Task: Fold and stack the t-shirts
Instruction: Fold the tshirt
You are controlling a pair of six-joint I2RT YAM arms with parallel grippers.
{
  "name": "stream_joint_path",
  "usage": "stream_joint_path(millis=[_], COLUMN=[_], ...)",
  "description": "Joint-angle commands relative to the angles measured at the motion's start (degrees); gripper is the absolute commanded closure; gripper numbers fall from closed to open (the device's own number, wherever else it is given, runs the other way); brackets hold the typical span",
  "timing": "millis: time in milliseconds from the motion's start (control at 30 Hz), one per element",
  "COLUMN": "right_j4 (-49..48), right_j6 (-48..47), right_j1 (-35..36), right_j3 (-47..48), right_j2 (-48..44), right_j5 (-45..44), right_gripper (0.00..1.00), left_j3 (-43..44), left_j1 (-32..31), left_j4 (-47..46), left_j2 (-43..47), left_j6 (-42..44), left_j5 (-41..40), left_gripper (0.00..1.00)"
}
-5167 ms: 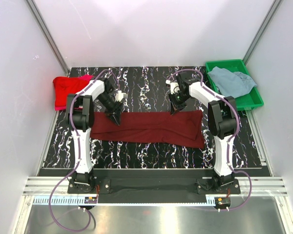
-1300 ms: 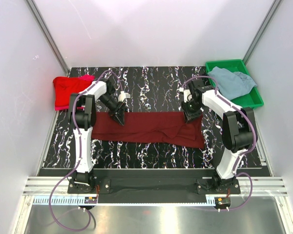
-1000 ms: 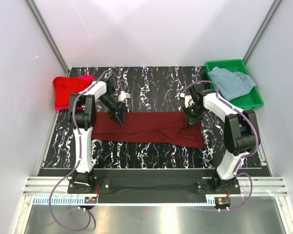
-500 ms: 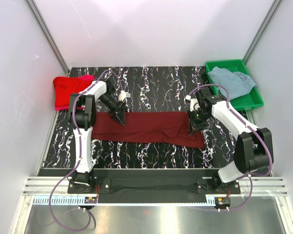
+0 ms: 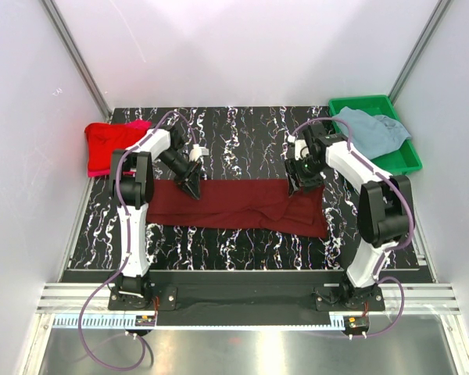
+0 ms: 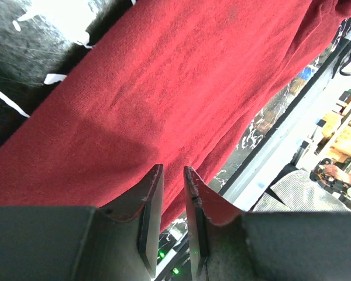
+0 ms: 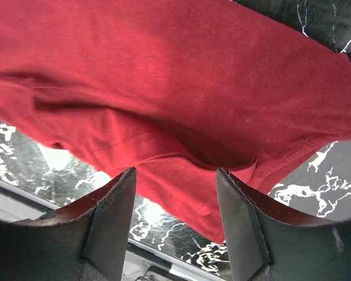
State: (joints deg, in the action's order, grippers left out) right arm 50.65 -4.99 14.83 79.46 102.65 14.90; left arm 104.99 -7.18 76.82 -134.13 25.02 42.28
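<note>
The dark maroon t-shirt (image 5: 234, 205) lies flat across the middle of the bench (image 5: 234, 133), folded into a long band running left to right; its far edge is straight, its near edge dips lower toward the right end; a soft ridge of cloth bunches up close to that right end, plain in the right wrist view.

The left fingers (image 5: 191, 188) point down at the band's far edge near its left end; only a narrow slit parts them, and cloth shows inside it. The right fingers (image 5: 296, 184) are spread wide over the right end and hold nothing; the maroon cloth fills the gap beneath them.

Half a second ago the right fingers sat nearer the band's near right corner; they now stand further back and a little to the left, by the far edge, with the arm's elbow drawn in; the left arm and the shirt lie as they did.

At the far left corner the bright red t-shirt (image 5: 105, 145) lies crumpled, a pink t-shirt (image 5: 139, 123) peeping from under it; at the far right the dusty grey-blue t-shirt (image 5: 367, 131) lies heaped in the green tray (image 5: 403, 162); all three are well apart from the maroon band, and nothing lies on top of it.
</note>
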Motion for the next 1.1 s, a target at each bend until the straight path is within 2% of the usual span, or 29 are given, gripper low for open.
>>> stream_joint_path(millis=[0,133,200,467,500,533,600,633,700,933,1067], right_j4=[-0.1,0.1,0.1,-0.7,-0.7,-0.6,-0.2,0.0,0.2,3.7,6.6], right_j6=[-2.1,-3.4,-3.5,-4.2,-4.2,-4.2,-4.1,-4.1,-4.1,-1.4,3.8], right_j1=[-0.2,-0.2,-0.2,-0.2,-0.2,-0.2,-0.2,-0.2,-0.2,-0.2,1.3], right_j3=[1.5,0.2,-0.8,-4.7,-4.9,-5.0,-4.7,-4.5,-4.1,-3.1,-6.1], right_j2=[1.3,1.7,1.4,-0.1,0.0,0.1,0.2,0.2,0.1,-3.7,-8.1], right_j5=[-1.4,-2.2,-1.8,-1.9,-1.6,-1.6,-1.3,-1.3,-1.4,0.7,3.9], right_gripper=[0.36,0.38,0.47,0.6,0.64,0.74,0.84,0.92,0.99,1.0,1.0], left_j3=[-0.1,-0.1,-0.1,0.7,0.6,0.5,0.2,0.0,-0.2,0.2,0.7], left_j1=[-0.2,-0.2,-0.2,-0.2,-0.2,-0.2,-0.2,-0.2,-0.2,-0.2,-0.2], left_j4=[11.7,11.7,11.7,11.7,11.6,11.8,11.7,11.7,11.8,11.7,11.6], left_j2=[1.8,1.6,1.3,0.8,0.9,0.9,1.1,1.1,1.2,1.1,0.7], left_j6=[0.3,0.4,0.4,0.4,0.3,0.4,0.6,0.6,0.6,0.6,0.6], left_j5=[2.3,2.5,2.5,3.2,3.2,3.2,3.2,3.3,3.6,3.9,3.9], left_gripper=[0.75,0.75,0.75,0.75,0.75,0.75,0.75,0.75,0.75,0.75,0.75])
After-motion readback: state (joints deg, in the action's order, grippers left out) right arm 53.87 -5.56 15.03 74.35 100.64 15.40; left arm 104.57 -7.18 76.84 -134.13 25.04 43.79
